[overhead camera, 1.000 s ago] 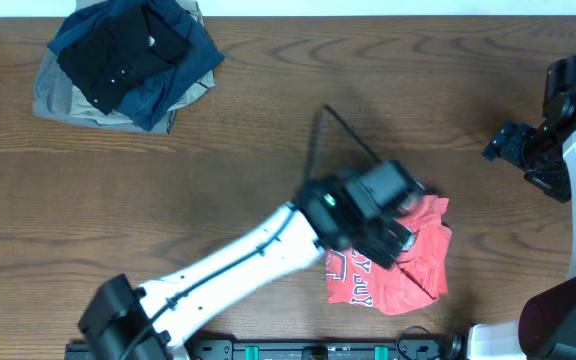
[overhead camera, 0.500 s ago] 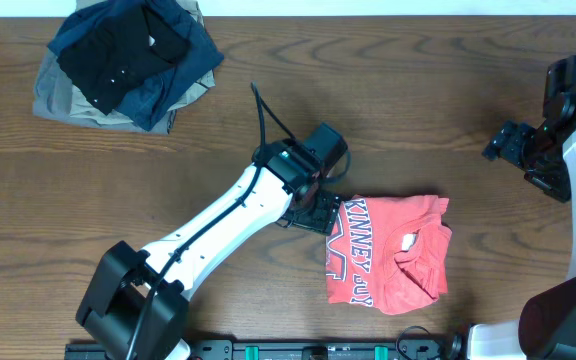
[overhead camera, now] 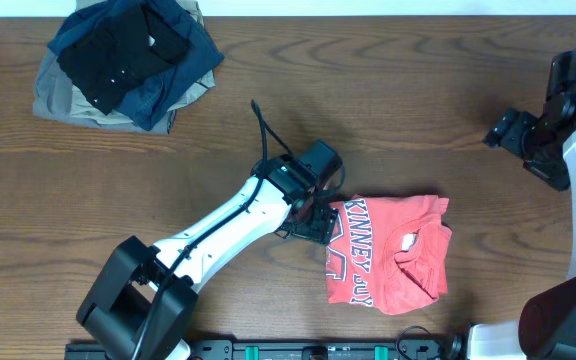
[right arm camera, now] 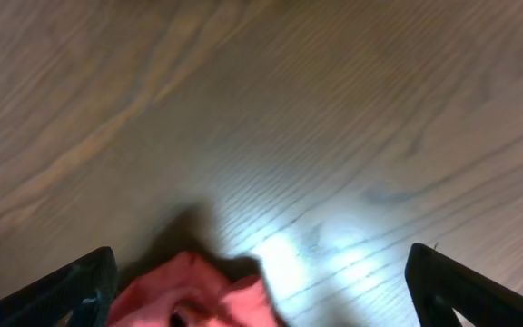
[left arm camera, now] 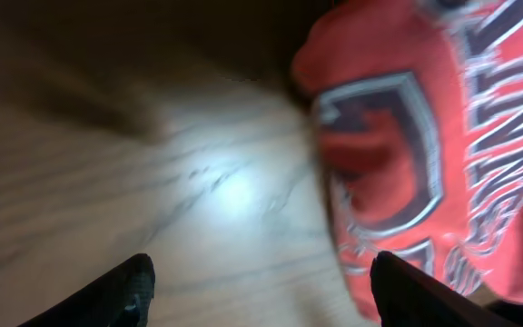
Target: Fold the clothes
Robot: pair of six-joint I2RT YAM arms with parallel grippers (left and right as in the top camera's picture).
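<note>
The left gripper [left arm camera: 271, 289] hovers low over the desk [overhead camera: 418, 95], jaws spread wide with nothing between them. The coral-red T-shirt [overhead camera: 393, 262] lies just beside it, off its right-hand finger. The right gripper [overhead camera: 503, 132] sits well apart from the shirt, also wide open and empty.

The shirt is a limp, rumpled, roughly rectangular bundle of soft knit layers, with white-outlined lettering across it. The wood looks smooth and slick. A pinch at this edge may catch only the top layer, or every layer, and drag the whole bundle instead of folding it.
</note>
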